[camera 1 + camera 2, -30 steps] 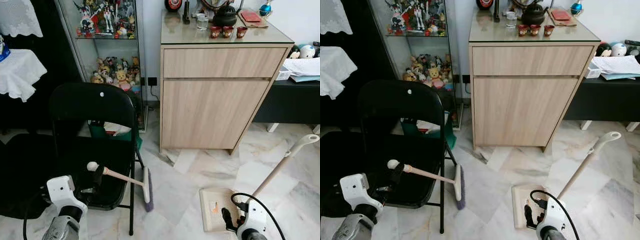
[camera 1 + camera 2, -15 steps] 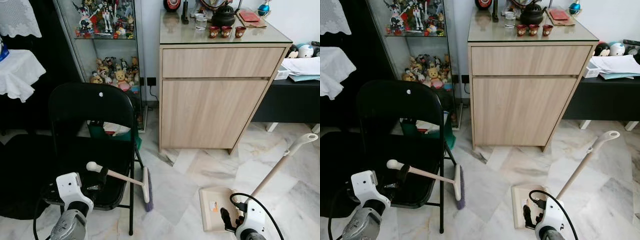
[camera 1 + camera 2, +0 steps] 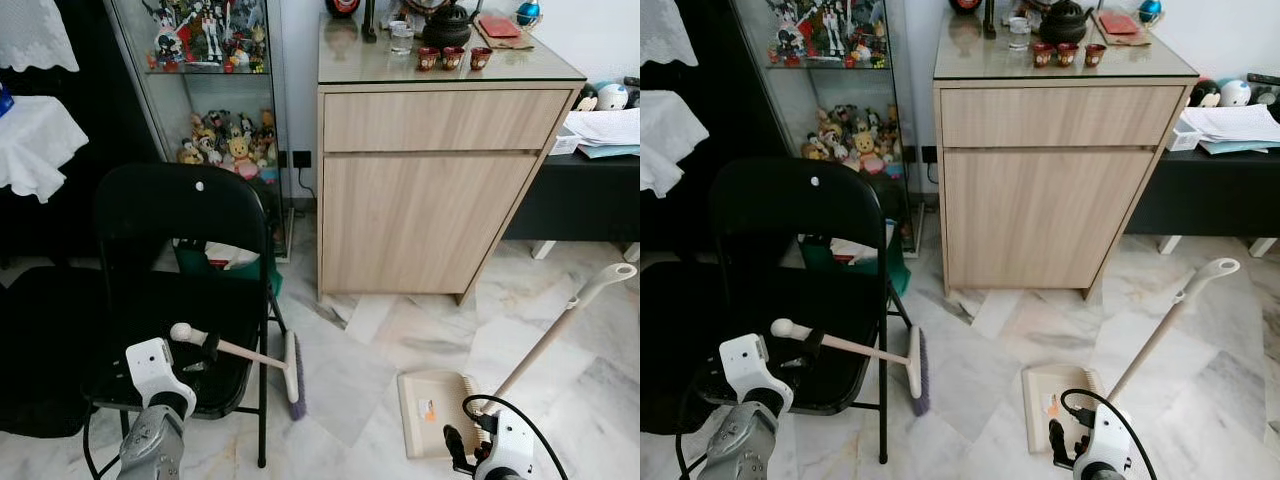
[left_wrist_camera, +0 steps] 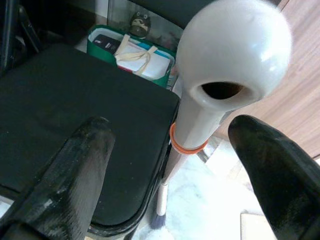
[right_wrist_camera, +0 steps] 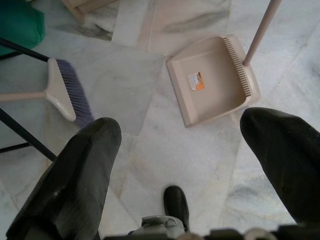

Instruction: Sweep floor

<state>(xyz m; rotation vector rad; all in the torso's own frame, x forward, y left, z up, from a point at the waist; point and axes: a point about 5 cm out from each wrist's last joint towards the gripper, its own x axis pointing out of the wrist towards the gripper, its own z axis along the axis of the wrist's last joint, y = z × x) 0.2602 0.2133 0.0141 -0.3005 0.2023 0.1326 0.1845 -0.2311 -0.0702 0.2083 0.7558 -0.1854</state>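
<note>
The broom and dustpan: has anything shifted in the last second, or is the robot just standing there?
Little has changed. The left gripper has edged in toward the broom handle's knob, fingers open on either side of it, not closed. The right gripper has sunk slightly in the head views, open above the floor. The broom leans on the black chair as before, and the dustpan lies where it was.

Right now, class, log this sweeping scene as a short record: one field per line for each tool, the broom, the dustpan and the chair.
left tool: open, fingers either side of the broom's knob
right tool: open, above the floor
broom: handle over the chair seat, bristles on the floor
dustpan: flat on the floor, long handle leaning right
chair: black, folding, left of the cabinet
</note>
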